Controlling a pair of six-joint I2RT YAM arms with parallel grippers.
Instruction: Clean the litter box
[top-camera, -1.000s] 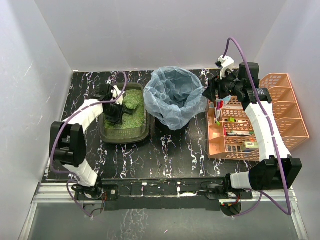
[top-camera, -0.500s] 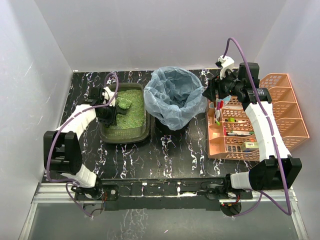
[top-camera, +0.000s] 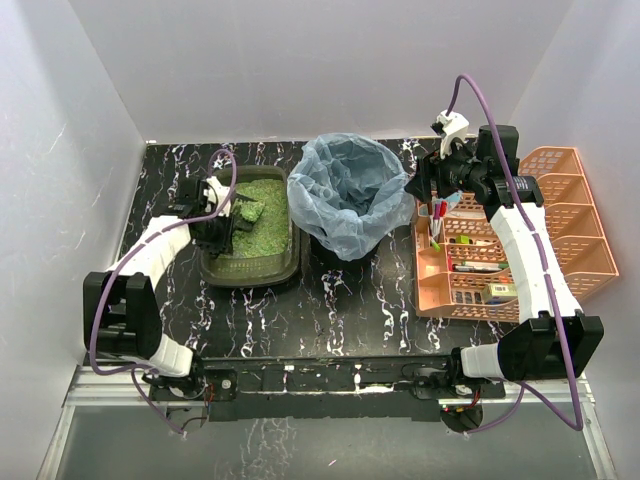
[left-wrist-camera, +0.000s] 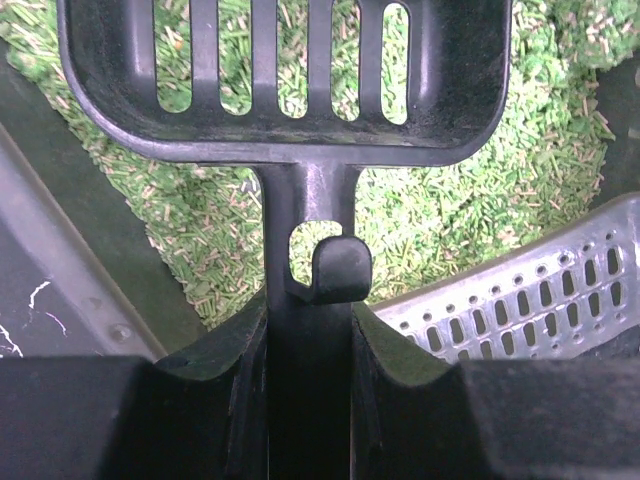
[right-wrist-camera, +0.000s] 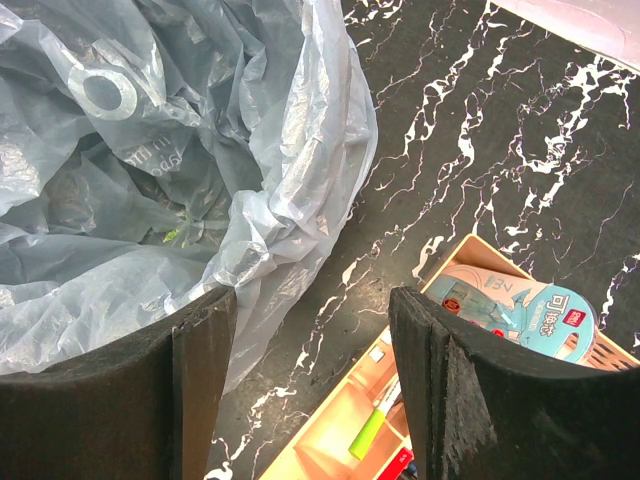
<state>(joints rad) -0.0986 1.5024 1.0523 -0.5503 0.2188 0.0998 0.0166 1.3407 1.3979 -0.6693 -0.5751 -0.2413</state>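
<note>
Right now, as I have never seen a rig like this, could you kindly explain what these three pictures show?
These are two robot arms fixed at the near edge of a black marbled table, each ending in a two-finger gripper. The wide picture looks down from above and behind them. The other two come from a small camera on each wrist. On the table stand a litter box with green litter, a bin lined with a blue bag, and an orange organiser holding small items. The left gripper is shut on the handle of a black slotted scoop, held over the litter. The right gripper is open and empty, hanging between bin and organiser.
</note>
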